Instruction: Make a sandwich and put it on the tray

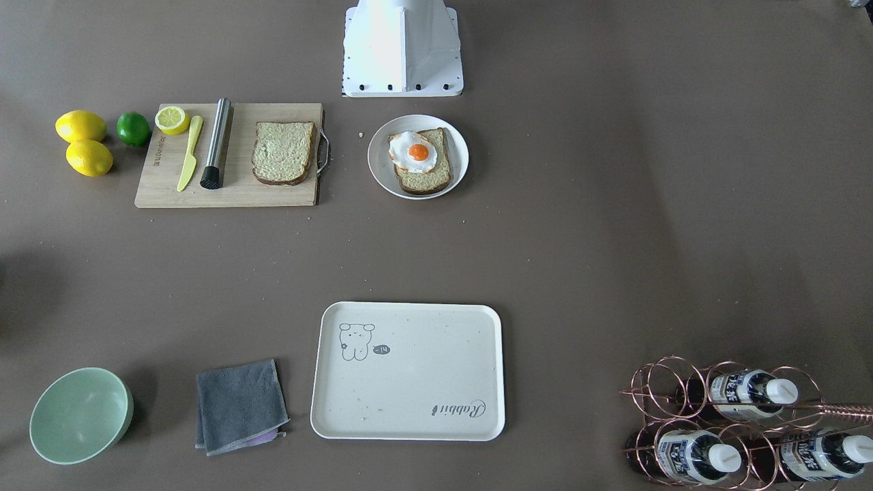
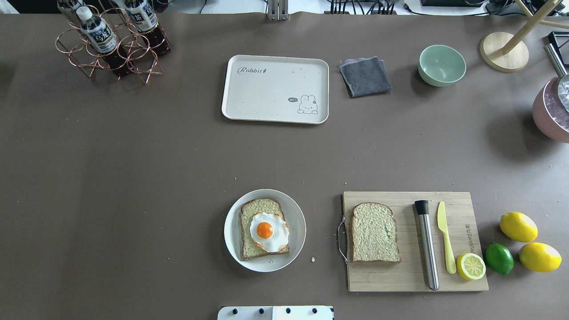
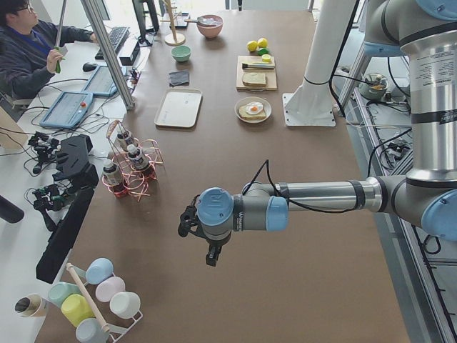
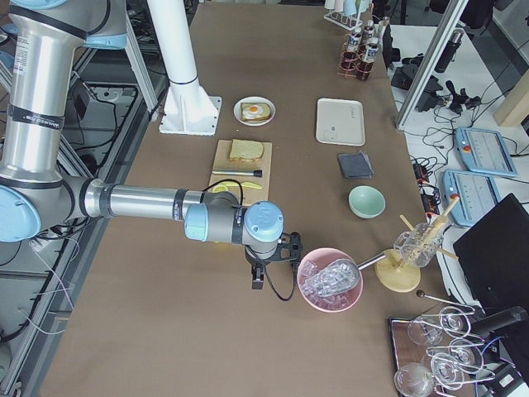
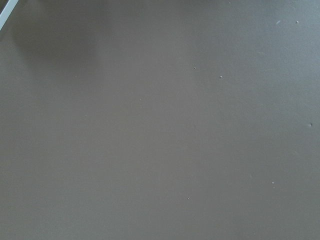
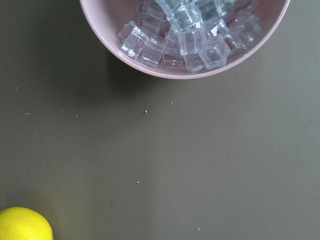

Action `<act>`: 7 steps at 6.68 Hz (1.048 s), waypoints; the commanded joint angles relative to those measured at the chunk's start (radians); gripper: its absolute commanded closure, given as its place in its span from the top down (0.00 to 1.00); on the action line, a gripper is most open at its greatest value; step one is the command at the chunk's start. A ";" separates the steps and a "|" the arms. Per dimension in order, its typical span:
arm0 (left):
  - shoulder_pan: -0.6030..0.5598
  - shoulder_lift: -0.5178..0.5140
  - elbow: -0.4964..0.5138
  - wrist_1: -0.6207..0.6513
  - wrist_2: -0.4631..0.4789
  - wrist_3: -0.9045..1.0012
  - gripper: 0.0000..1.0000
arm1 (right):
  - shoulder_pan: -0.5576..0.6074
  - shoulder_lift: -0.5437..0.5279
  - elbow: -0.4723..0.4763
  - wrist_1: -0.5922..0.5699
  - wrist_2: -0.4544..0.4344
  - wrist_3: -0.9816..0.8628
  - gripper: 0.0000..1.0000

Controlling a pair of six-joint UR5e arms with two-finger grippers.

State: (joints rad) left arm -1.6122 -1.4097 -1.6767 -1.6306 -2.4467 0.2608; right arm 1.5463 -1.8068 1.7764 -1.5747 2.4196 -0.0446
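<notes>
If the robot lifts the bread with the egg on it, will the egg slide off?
It might. The fried egg lies on the bread slice, near one edge, so tilting could slide it off. The slice looks thin, so it may bend when lifted off the white plate.

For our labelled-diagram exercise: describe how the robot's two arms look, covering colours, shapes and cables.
Both the left arm and right arm are silver-grey tubes with grey joints and pale blue round caps. A black cable loops by each wrist. The left gripper and right gripper are small and black.
</notes>
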 commanded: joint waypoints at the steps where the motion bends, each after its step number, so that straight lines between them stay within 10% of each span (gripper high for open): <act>1: 0.000 0.000 0.000 0.000 0.000 0.000 0.98 | 0.000 -0.002 -0.015 0.081 0.001 0.000 1.00; 7: 0.000 -0.011 0.000 0.005 -0.014 -0.009 0.98 | 0.000 -0.002 -0.015 0.084 0.003 0.005 1.00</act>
State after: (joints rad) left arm -1.6122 -1.4177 -1.6766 -1.6284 -2.4499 0.2575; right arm 1.5463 -1.8099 1.7611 -1.4911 2.4220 -0.0422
